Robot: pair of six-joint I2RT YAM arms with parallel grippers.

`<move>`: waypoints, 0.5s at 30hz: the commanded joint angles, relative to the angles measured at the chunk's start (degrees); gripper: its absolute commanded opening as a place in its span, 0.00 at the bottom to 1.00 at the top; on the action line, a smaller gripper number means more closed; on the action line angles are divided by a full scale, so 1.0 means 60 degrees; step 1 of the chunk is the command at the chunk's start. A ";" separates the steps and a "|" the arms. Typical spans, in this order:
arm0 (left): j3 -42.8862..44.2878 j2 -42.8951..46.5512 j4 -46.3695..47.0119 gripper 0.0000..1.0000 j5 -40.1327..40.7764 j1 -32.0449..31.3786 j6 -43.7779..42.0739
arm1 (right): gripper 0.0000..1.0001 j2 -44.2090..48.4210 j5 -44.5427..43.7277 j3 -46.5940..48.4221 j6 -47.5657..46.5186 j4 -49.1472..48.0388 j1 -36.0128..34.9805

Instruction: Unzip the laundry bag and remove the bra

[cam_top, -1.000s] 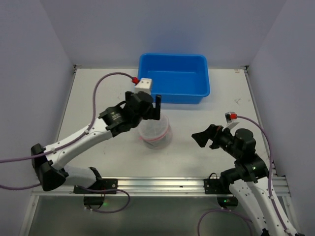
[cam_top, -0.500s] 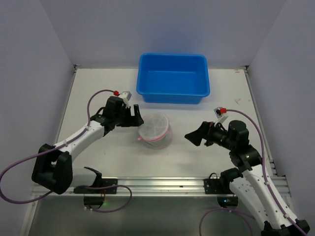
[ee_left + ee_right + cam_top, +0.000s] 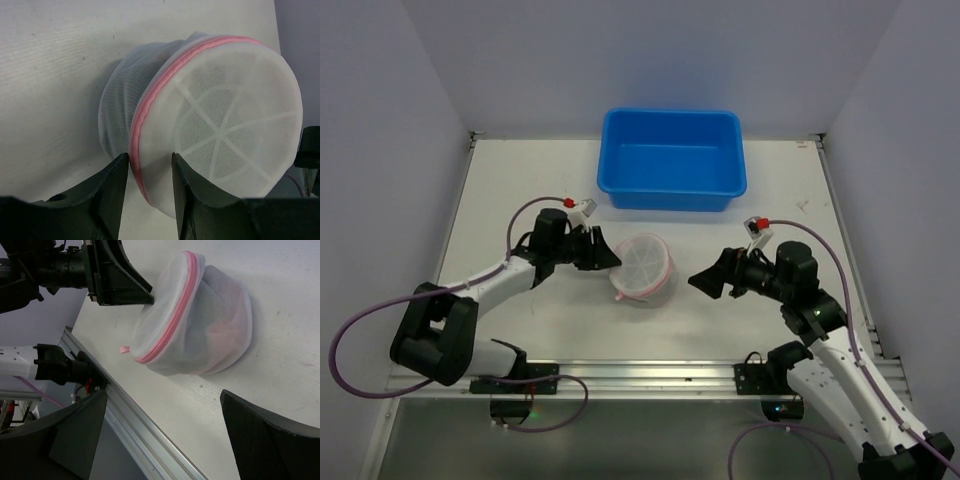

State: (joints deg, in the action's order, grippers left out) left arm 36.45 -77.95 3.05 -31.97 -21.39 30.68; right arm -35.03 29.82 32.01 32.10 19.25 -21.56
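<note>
The laundry bag (image 3: 643, 268) is a small white mesh drum with pink zipper trim, tipped on the table between both arms. My left gripper (image 3: 611, 262) meets it from the left. In the left wrist view its two fingers stand apart astride the bag's (image 3: 215, 115) pink rim; the left gripper (image 3: 150, 157) is still part open around that edge. My right gripper (image 3: 705, 278) stands open just right of the bag, apart from it. The right wrist view shows the bag (image 3: 195, 320), its pink pull tab (image 3: 123, 348) hanging free, and the open right gripper (image 3: 162, 395). The bra is hidden; only a faint pinkish shade shows through the mesh.
A blue plastic tub (image 3: 672, 160) stands at the back of the table, behind the bag. The metal rail (image 3: 650, 375) runs along the near edge. White walls close in left and right.
My left arm swung down and its gripper partly closed around the bag's left rim; the bag tipped and shifted slightly right. My right gripper edged left toward the bag, still open.
</note>
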 commanded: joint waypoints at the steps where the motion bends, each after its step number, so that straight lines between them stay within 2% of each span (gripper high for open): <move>1: -0.0375 0.0380 0.0912 0.43 -0.0956 0.0034 0.0497 | 0.96 -0.0124 0.0244 0.0055 -0.0047 -0.0512 -0.0199; 3: -0.0625 0.0467 0.1088 0.46 -0.1132 0.0020 0.0643 | 0.96 -0.0241 0.0186 0.0085 -0.0061 -0.0527 -0.0302; 8: -0.0903 0.0701 0.1147 0.64 -0.1278 0.0020 0.0776 | 0.96 -0.0329 0.0127 0.0100 -0.0091 -0.0571 -0.0435; 11: -0.1050 0.0717 0.1147 0.68 -0.1308 0.0005 0.0849 | 0.96 -0.0344 0.0127 0.0114 -0.0076 -0.0600 -0.0464; 13: -0.1211 0.0717 0.1293 0.66 -0.1381 -0.0010 0.0995 | 0.96 -0.0388 0.0127 0.0143 -0.0076 -0.0615 -0.0507; 15: -0.1284 0.0746 0.1571 0.52 -0.1469 -0.0024 0.1228 | 0.96 -0.0432 0.0142 0.0187 -0.0134 -0.0600 -0.0581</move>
State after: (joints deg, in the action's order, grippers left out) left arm 29.65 -74.96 8.27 -38.09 -21.41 35.53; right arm -37.21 29.76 32.01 32.10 18.06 -24.27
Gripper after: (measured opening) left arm 0.572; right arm 0.966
